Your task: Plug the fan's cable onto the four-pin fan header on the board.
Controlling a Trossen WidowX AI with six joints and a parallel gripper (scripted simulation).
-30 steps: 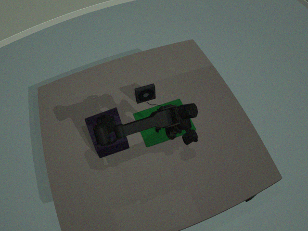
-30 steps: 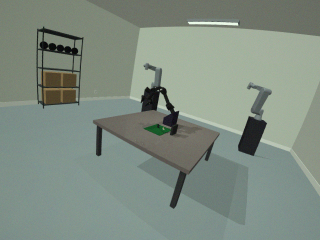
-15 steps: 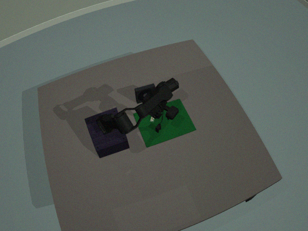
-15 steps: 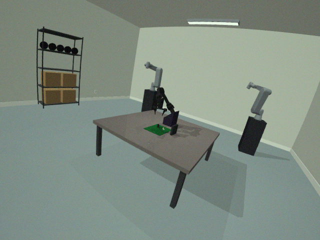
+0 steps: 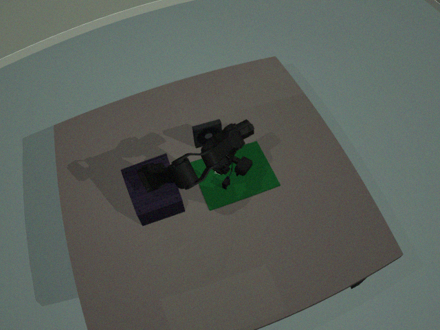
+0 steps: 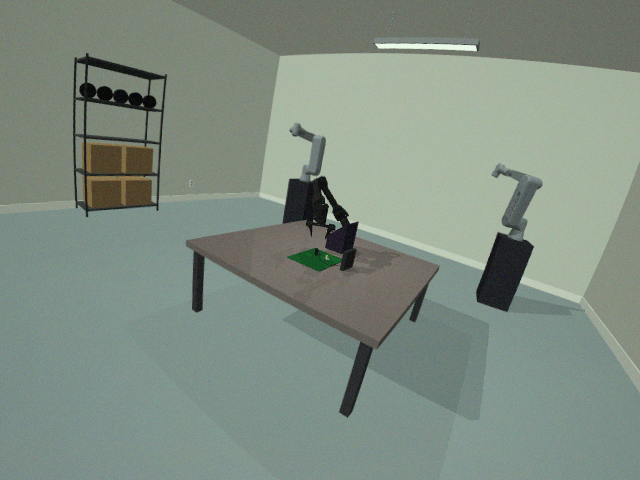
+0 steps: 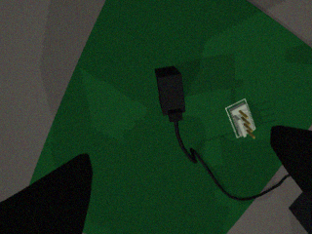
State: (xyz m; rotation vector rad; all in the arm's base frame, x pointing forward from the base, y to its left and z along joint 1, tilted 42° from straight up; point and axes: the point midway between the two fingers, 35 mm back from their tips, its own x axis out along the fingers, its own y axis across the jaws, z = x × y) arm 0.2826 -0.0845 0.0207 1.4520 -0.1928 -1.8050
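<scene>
The black plug [image 5: 226, 182] [image 6: 316, 251] [image 7: 171, 93] is on or just over the green board [image 5: 220, 200] [image 6: 309, 262] [image 7: 122, 195], apart from the header; the views do not show how it rests. Its thin cable [image 7: 242, 199] curls away to the right in the wrist view. The white four-pin header [image 6: 327, 257] [image 7: 240, 117], with brass-coloured pins, is right of the plug in the wrist view. The black fan [image 5: 207, 135] [image 6: 348, 259] stands beside the board. My gripper [image 6: 318, 237] [image 7: 182, 149] is open and empty above the board, pointing down; the top view mostly hides its fingers.
The arm rises from a dark purple block [image 5: 159, 204] [image 6: 338, 240] beside the board. The brown table [image 5: 213, 256] [image 6: 268, 268] carries them all. Two grey arms on dark pedestals and a shelf rack [image 6: 121, 108] stand beyond the table.
</scene>
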